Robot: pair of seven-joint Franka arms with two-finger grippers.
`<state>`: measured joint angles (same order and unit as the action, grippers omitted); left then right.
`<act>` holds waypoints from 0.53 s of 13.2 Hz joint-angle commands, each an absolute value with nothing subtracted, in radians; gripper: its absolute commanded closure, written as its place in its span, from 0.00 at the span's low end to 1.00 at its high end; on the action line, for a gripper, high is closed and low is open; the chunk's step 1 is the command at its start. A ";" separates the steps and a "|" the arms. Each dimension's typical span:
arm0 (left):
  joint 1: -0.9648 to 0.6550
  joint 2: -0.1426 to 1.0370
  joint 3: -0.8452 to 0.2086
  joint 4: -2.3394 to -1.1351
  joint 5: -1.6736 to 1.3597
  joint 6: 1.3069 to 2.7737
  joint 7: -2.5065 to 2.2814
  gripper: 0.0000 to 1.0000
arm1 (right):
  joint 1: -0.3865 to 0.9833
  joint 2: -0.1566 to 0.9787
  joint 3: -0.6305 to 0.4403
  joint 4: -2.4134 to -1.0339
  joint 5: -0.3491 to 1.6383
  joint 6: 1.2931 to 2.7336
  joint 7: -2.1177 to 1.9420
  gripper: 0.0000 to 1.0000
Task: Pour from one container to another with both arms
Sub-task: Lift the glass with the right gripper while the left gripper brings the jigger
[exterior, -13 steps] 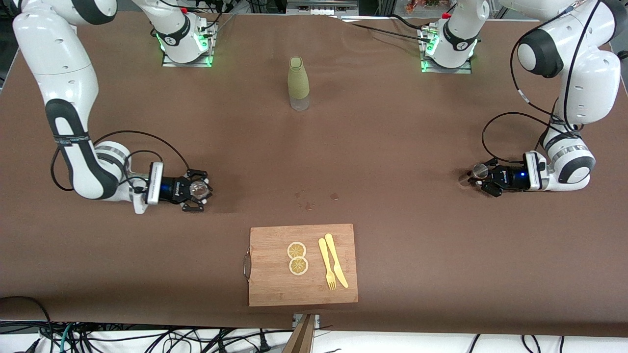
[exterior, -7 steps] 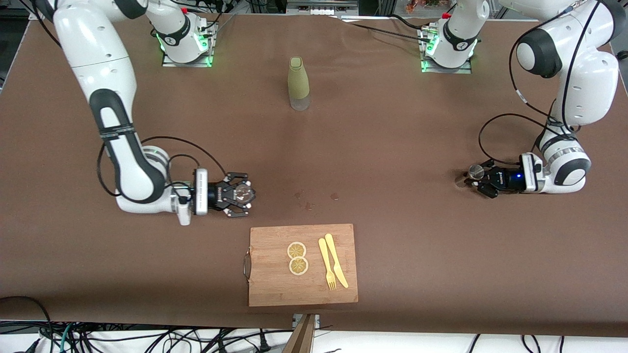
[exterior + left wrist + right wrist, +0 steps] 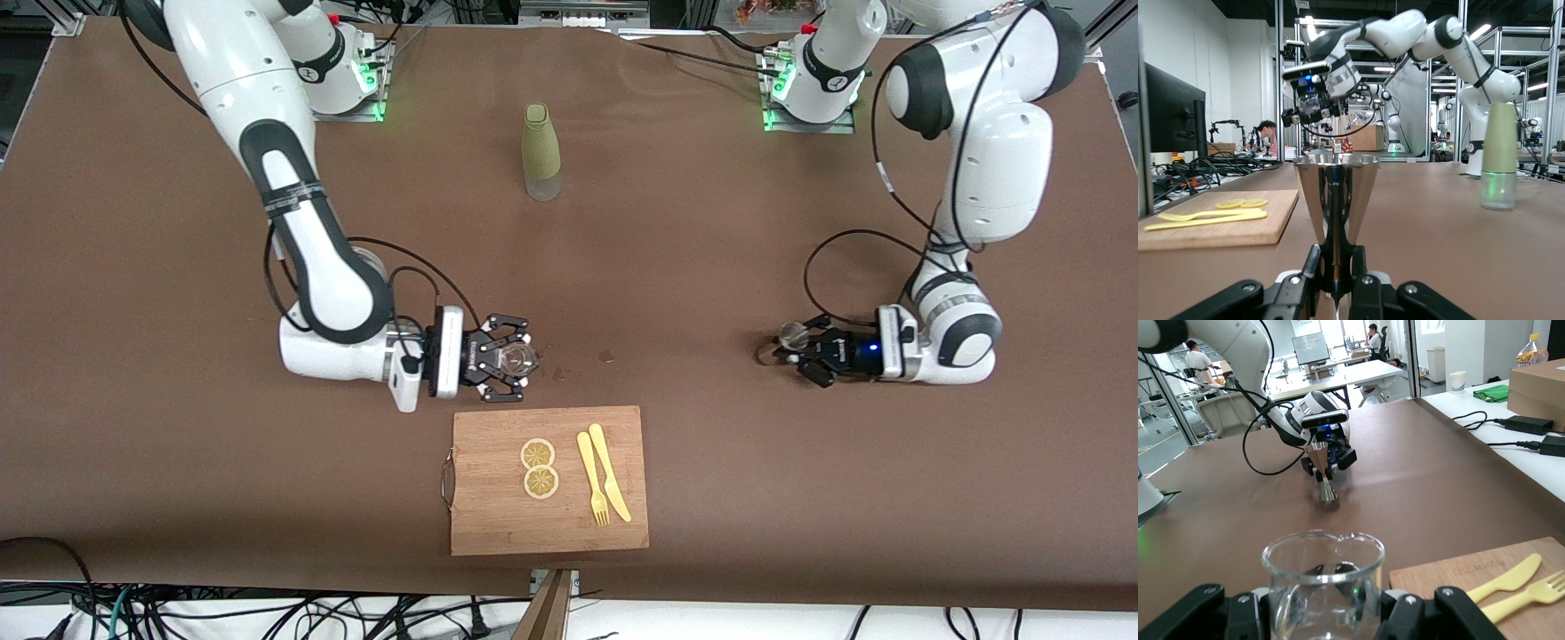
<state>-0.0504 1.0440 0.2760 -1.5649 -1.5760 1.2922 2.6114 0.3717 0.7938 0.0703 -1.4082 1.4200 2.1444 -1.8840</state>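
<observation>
A: Front view check — moved inward since a second ago? Right end effector [image 3: 508, 359] clenched on glass cup [image 3: 516, 359], now just above cutting board [image 3: 549, 533] edge.

B: Yes. Left end effector [image 3: 805, 356] grasping jigger [image 3: 789, 334], also shifted toward desk [image 3: 711, 222] centre. Closing for pour, not yet met.

The left hand [image 3: 1336, 293] is clamped on the narrow waist of the silvery jigger [image 3: 1335, 200], which stands upright just above it, mouth up. Well ahead over the brown table [image 3: 1425, 220] hangs the right hand [image 3: 1313, 113]. A wooden board [image 3: 1225, 220] with yellow cutlery [image 3: 1208, 215] and lemon slices [image 3: 1243, 203] lies to one side, the olive-green bottle [image 3: 1501, 155] to the other
</observation>
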 commanded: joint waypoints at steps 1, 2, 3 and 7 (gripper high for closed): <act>-0.138 1.008 0.282 -1.582 -1.653 1.360 2.571 1.00 | 0.417 0.793 0.057 -1.362 1.381 2.201 -1.806 1.00; -0.175 1.000 0.282 -1.582 -1.669 1.399 2.560 1.00 | 0.429 0.793 0.057 -1.355 1.337 2.216 -1.760 1.00; -0.213 0.994 0.281 -1.582 -1.690 1.428 2.539 1.00 | 0.449 0.793 0.058 -1.336 1.303 2.233 -1.703 1.00; -0.330 0.994 0.247 -1.582 -1.801 1.538 2.501 1.00 | 0.506 0.793 0.057 -1.304 1.210 2.284 -1.582 1.00</act>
